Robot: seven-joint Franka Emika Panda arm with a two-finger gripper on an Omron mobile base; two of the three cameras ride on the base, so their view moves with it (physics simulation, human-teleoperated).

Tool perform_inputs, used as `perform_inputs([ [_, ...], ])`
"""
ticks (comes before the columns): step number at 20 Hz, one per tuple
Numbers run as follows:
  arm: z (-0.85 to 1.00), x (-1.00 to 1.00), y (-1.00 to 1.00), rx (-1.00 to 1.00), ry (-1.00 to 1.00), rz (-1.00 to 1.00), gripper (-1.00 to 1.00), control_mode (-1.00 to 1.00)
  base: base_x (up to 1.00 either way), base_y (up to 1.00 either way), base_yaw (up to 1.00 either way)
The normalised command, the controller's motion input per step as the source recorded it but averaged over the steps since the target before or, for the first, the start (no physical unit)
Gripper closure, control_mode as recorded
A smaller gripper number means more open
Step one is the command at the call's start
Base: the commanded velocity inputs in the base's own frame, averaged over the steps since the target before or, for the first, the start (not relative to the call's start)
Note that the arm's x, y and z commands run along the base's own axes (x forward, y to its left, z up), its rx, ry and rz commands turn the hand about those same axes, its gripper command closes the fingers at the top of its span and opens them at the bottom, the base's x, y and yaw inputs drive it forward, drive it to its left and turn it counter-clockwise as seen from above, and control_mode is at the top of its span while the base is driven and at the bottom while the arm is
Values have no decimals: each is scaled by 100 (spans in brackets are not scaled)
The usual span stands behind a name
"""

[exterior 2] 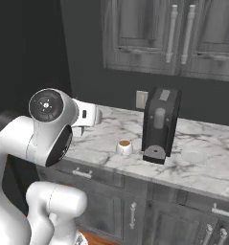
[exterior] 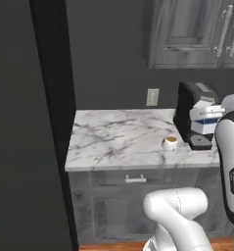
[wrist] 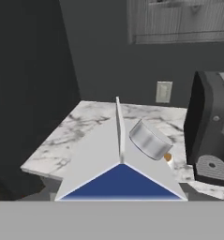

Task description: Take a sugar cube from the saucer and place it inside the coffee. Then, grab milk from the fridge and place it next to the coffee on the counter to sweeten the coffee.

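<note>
My gripper (exterior: 205, 119) is shut on the milk (exterior: 202, 127), a white carton with a blue band, and holds it above the counter (exterior: 118, 132) in front of the coffee machine. The hand view looks down the carton's gabled top (wrist: 120, 173) with its grey cap; the carton hides my fingertips. The coffee (exterior: 171, 142) (exterior 2: 124, 146), a squat white cup of brown liquid, stands on the marble just below and right of the carton, and a sliver of it (wrist: 168, 158) peeks from behind the cap. The pale saucer (exterior 2: 193, 155) lies right of the machine. The sugar cube is out of view. The black fridge (exterior: 20, 122) rises at the left.
A tall black coffee machine (exterior: 194, 115) (exterior 2: 160, 124) stands to the right of the cup. A wall outlet (exterior: 152, 96) sits over the counter, with grey upper cabinets (exterior 2: 183, 38) above and drawers with silver handles (exterior: 135, 179) below. Bare marble (exterior: 104, 137) stretches left toward the fridge.
</note>
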Motion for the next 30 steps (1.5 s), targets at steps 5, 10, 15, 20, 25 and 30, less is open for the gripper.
perform_inputs([
  [5, 0, 0, 0, 0, 0, 0, 100, 100, 6, 78, -48],
  [10, 0, 0, 0, 0, 0, 0, 100, 100, 0, 21, -1],
  [15, 0, 0, 0, 0, 0, 0, 100, 100, 4, 38, 0],
  [20, -21, 24, 25, 0, 13, -5, 100, -100, 4, 9, 0],
  [25, -36, 41, 12, -1, 12, -15, 100, -100, 0, 0, 0],
  [30, -57, 52, 0, -3, 2, -10, 100, -100, 0, 0, 0],
])
